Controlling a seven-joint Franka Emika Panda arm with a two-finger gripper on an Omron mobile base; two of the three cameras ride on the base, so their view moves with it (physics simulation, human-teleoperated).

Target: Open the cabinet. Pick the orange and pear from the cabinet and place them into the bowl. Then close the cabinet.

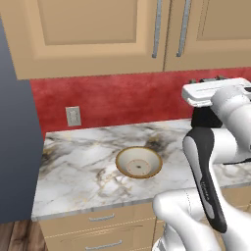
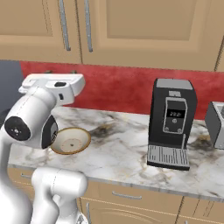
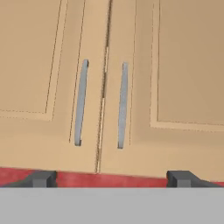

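The cabinet (image 3: 107, 87) is shut, and it lies straight ahead of the claw (image 3: 111, 178) and a little above it. In the hand view the claw's two dark tips stand far apart, wide open, with nothing between them. Left to right beyond the tips: the left door, its handle (image 3: 80, 103), the centre seam, the right handle (image 3: 122, 105), the right door. Both handles are long silver bars running up and down, so the tips would need to straddle a bar from its two sides. The seam sits about midway between the tips — the right handle looks nearer the middle.

Two doors, two handles, one bowl (image 1: 138, 162). The bowl rests on the worktop (image 1: 88, 166), below the claw and apart from it. The orange and pear are presumably behind the doors.
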